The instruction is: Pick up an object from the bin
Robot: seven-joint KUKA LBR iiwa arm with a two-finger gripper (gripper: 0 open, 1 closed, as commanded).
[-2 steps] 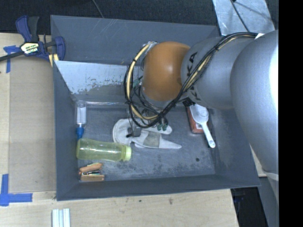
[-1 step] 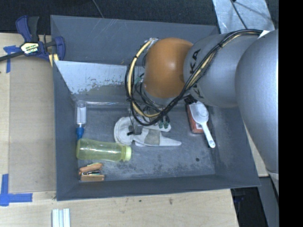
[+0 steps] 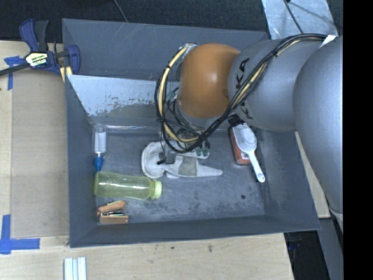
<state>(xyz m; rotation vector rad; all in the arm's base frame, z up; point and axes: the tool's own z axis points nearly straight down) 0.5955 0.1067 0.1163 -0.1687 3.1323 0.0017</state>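
Hand (image 3: 171,155) sits low in the middle of the bin (image 3: 175,223), right on a white crumpled thing (image 3: 152,162) just above the yellow-green bottle (image 3: 125,186). Can't tell if it's apart or clamped, orange cover (image 3: 204,80) hides that.

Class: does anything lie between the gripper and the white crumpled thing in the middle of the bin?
Nothing visible does. The gripper sits right over the white crumpled thing; the yellow-green bottle and white spoon lie off to either side.
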